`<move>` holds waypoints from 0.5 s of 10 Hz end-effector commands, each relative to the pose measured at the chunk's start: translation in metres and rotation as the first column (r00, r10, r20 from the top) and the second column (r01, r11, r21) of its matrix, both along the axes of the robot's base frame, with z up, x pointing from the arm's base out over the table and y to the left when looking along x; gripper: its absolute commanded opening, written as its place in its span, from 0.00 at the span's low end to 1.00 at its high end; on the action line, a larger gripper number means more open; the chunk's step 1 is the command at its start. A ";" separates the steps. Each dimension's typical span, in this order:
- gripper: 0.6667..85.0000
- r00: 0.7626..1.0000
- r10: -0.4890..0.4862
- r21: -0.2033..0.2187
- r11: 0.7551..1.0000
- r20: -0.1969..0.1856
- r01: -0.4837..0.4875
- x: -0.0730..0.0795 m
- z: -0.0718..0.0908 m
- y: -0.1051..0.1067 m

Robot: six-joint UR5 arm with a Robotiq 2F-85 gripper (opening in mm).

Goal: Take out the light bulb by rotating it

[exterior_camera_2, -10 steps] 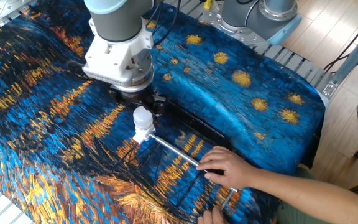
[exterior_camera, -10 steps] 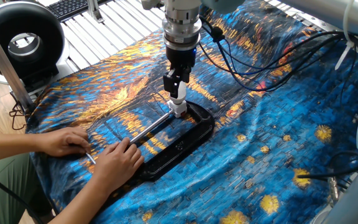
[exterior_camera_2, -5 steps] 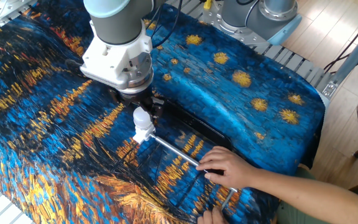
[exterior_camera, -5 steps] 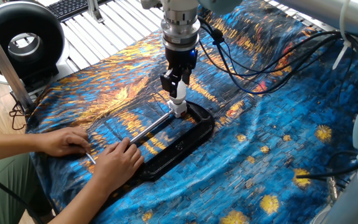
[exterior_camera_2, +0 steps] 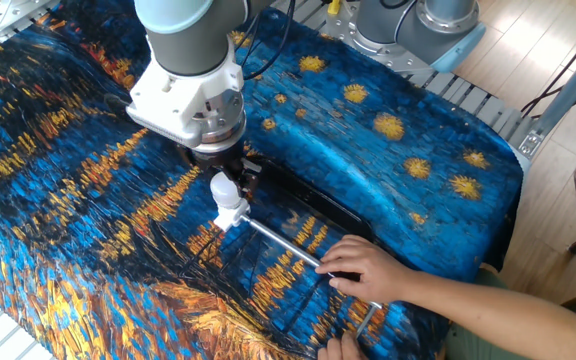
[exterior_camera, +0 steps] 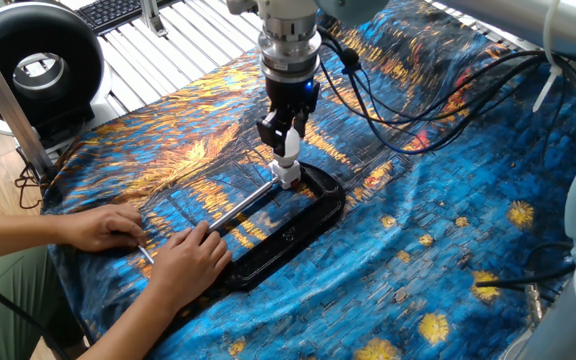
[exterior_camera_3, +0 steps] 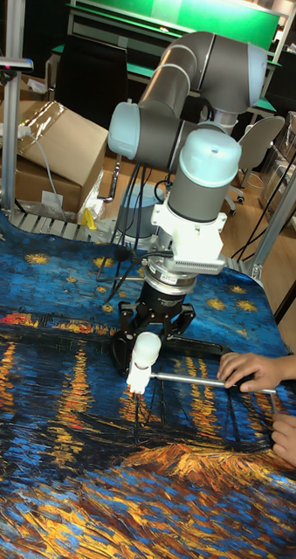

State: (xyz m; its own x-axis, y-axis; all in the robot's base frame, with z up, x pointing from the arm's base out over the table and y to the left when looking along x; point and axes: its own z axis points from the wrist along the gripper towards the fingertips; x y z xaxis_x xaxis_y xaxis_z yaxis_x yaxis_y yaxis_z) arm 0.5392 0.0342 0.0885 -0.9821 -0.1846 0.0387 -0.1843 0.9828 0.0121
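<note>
with the gripper fingers closed around the light bulb, upright in its white socket on the metal rod, twist gently about the bulb's axis without crushing it.

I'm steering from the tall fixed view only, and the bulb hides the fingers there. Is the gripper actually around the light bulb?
Observer: Yes. In one fixed view the gripper has a finger on each side of the light bulb, apparently touching its globe.
Operator: Where does its holder sit?
Observer: The small white socket is at the far end of a black tray, and a metal rod runs from it toward the person.
Operator: Are the hands clear?
Observer: One hand holds the metal rod, well away from the gripper.
</note>
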 end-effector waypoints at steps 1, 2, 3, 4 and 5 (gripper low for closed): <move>0.57 0.999 -0.039 0.016 0.999 0.001 0.039 0.001 0.001 0.005; 0.52 0.999 -0.045 0.014 0.999 0.002 0.045 0.002 0.000 0.005; 0.49 0.999 -0.050 0.008 0.999 0.004 0.050 0.002 0.001 0.006; 0.43 0.999 -0.033 -0.001 0.999 0.005 0.033 0.002 0.002 0.004; 0.34 1.000 -0.010 -0.006 1.000 0.012 0.010 0.004 0.002 0.003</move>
State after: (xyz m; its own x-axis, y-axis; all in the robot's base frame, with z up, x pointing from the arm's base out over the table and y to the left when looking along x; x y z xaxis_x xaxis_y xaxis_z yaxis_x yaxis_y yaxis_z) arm 0.5405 0.0356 0.0886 -0.9857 -0.1647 0.0365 -0.1647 0.9863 0.0043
